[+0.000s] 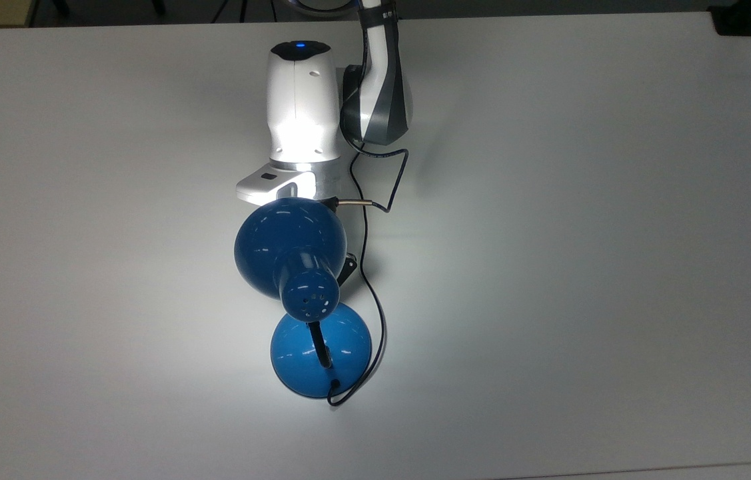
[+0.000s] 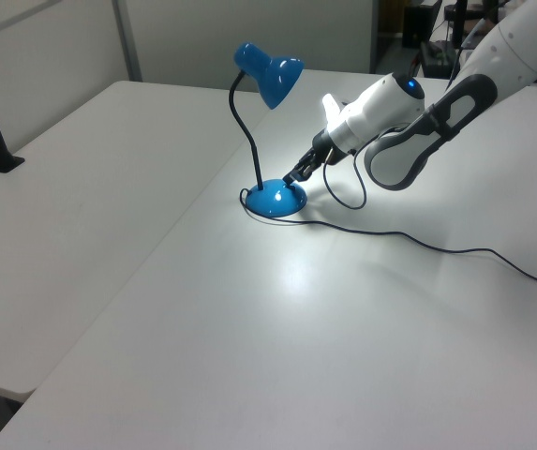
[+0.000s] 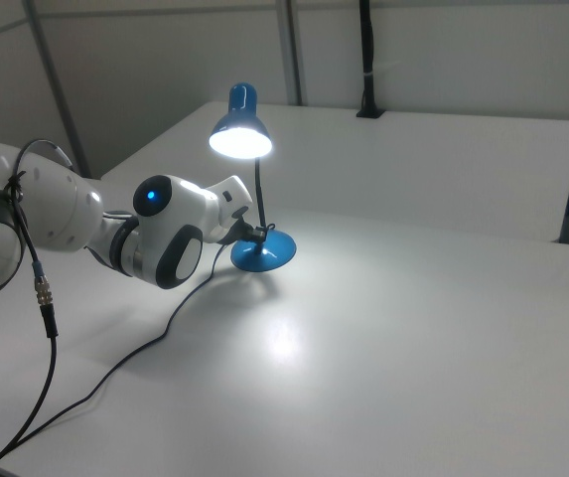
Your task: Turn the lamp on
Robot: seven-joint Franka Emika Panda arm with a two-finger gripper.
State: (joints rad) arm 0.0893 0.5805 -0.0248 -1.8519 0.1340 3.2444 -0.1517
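White table [image 1: 615,233], glossy blue lamp [image 3: 241,134] lit, bright pool beneath, jaws shut at its base.

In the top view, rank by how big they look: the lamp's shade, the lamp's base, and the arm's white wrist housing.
1. White wrist housing, the largest.
2. Lamp shade.
3. Lamp base, the smallest, partly hidden by the shade.

The shade sits higher, nearer the camera, so its lead over the base may be partly apparent.

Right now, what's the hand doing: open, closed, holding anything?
Hand: at the lit lamp's base, by its edge; it is closed.
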